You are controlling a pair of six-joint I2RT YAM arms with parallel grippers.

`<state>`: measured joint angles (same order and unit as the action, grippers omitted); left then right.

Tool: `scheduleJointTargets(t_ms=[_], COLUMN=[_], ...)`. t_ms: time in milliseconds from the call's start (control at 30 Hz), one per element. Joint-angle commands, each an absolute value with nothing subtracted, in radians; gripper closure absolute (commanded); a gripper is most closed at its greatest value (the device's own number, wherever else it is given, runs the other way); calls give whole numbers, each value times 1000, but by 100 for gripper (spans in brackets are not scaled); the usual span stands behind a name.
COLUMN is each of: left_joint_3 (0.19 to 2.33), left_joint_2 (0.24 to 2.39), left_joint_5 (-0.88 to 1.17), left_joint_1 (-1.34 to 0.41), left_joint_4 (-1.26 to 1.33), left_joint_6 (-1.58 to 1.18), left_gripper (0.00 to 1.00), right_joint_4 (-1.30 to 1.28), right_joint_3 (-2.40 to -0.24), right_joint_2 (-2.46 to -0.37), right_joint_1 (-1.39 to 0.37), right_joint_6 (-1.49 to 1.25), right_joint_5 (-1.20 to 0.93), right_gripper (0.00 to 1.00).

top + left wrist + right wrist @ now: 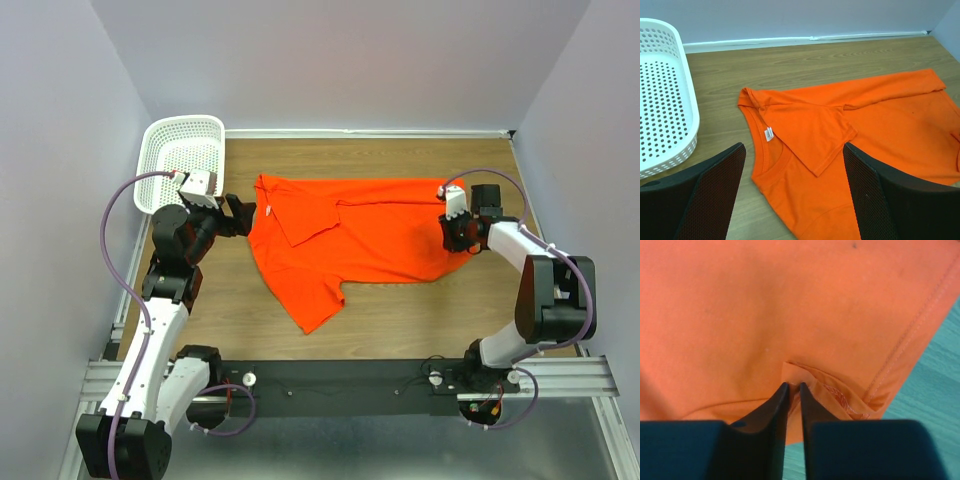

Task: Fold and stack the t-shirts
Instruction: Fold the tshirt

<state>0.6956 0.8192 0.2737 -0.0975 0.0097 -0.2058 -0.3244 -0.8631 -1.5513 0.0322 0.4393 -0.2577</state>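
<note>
The orange-red t-shirt [350, 240] lies spread across the middle of the wooden table, its collar at the left, one sleeve folded over the chest and the other sleeve hanging toward the front. My left gripper [236, 215] is open and empty, just left of the collar; the collar and its white tag show between its fingers [715, 190] in the left wrist view, where the shirt [850, 145] fills the right. My right gripper [452, 240] is shut on a fold of the shirt's hem [805, 375] at the shirt's right edge.
A white plastic mesh basket [182, 160] stands at the back left corner, right behind my left gripper; it also shows in the left wrist view [665, 100]. Walls close the table on three sides. Bare wood [400, 320] lies in front of the shirt.
</note>
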Motion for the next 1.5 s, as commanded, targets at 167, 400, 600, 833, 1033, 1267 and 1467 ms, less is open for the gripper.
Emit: scheduleJointTargets(t_ms=[167, 400, 600, 833, 1033, 1267, 1467], left_joint_3=[719, 718, 718, 716, 715, 716, 718], left_joint_2=[802, 802, 801, 804, 801, 801, 804], left_joint_5=[302, 308, 305, 302, 299, 296, 307], left_joint_1=[-95, -94, -95, -95, -94, -95, -95], left_joint_4=[17, 18, 18, 18, 15, 15, 17], left_joint_6=[-192, -193, -190, -190, -189, -187, -189], left_gripper=[14, 14, 14, 14, 14, 14, 14], right_joint_4=[-304, -402, -552, -566, -532, -451, -388], right_joint_3=[-807, -755, -716, -767, -894, -953, -914], right_joint_2=[-1419, -1276, -1142, -1124, -1388, -1577, -1569], right_joint_1=[26, 26, 26, 28, 31, 31, 31], right_joint_6=[451, 497, 589, 552, 462, 445, 437], right_joint_5=[-147, -141, -138, -152, -322, -276, -190], right_gripper=[97, 95, 59, 51, 50, 50, 51])
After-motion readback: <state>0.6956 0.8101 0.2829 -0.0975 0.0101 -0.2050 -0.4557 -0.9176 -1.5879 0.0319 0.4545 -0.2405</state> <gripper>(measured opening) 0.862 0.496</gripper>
